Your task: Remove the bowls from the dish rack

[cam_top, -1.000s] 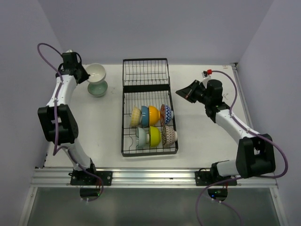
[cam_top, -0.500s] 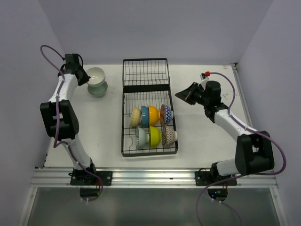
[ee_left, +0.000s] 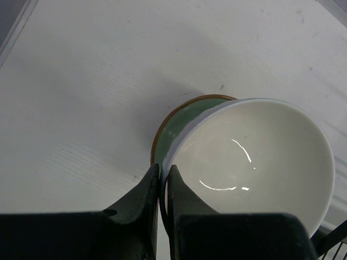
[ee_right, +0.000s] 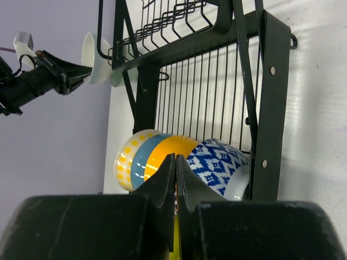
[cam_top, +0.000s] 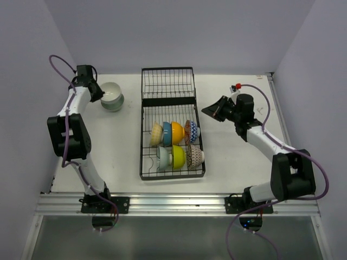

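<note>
White bowl [ee_left: 255, 157], its rim pinched in the closed-down left gripper [ee_left: 162, 181], is being lowered into the pale green bowl [ee_left: 174, 122] at ten o'clock on the table [cam_top: 233, 157]. I judge this the set-down step, so next the jaws must let go and lift away without dragging the stack. The right gripper [cam_top: 210, 110] hangs shut and empty at three o'clock of the dish rack [cam_top: 168, 100], where the other bowls [cam_top: 177, 132] stand on edge, with plain pale walls [cam_top: 179, 32] around.
</note>
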`<state>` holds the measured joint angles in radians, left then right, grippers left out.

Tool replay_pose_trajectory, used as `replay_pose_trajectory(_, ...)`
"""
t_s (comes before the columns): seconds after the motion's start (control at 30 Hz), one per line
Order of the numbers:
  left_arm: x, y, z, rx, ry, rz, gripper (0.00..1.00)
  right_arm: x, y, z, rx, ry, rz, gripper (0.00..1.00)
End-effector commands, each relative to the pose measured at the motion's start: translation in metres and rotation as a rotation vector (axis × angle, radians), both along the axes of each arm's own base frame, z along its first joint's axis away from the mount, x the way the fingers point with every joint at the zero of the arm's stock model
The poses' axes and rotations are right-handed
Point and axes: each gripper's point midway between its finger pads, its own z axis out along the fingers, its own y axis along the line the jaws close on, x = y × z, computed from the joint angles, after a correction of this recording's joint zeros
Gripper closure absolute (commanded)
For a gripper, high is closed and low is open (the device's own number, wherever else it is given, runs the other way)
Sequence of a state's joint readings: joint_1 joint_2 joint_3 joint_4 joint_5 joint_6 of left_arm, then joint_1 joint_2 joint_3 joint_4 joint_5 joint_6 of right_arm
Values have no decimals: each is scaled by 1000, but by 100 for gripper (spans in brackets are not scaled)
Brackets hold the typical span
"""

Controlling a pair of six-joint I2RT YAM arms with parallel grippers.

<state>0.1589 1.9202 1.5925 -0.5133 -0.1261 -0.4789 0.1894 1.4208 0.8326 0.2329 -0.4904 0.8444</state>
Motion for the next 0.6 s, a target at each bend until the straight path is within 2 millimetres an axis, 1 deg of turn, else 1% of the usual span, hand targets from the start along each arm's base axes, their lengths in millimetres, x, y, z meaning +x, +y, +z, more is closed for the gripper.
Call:
replay_pose_trajectory(0.0,12,7,3,2,-52,11,100,2,2,1,5,-28,18,100)
replay_pose_trajectory(0.23,9,6,-9,3,-31,7,100,3,2,-3,6,-22,20,100)
replay_pose_trajectory(0.57,11,7,-16,6,-23,0,86,2,3,-8,8,-17,26,100)
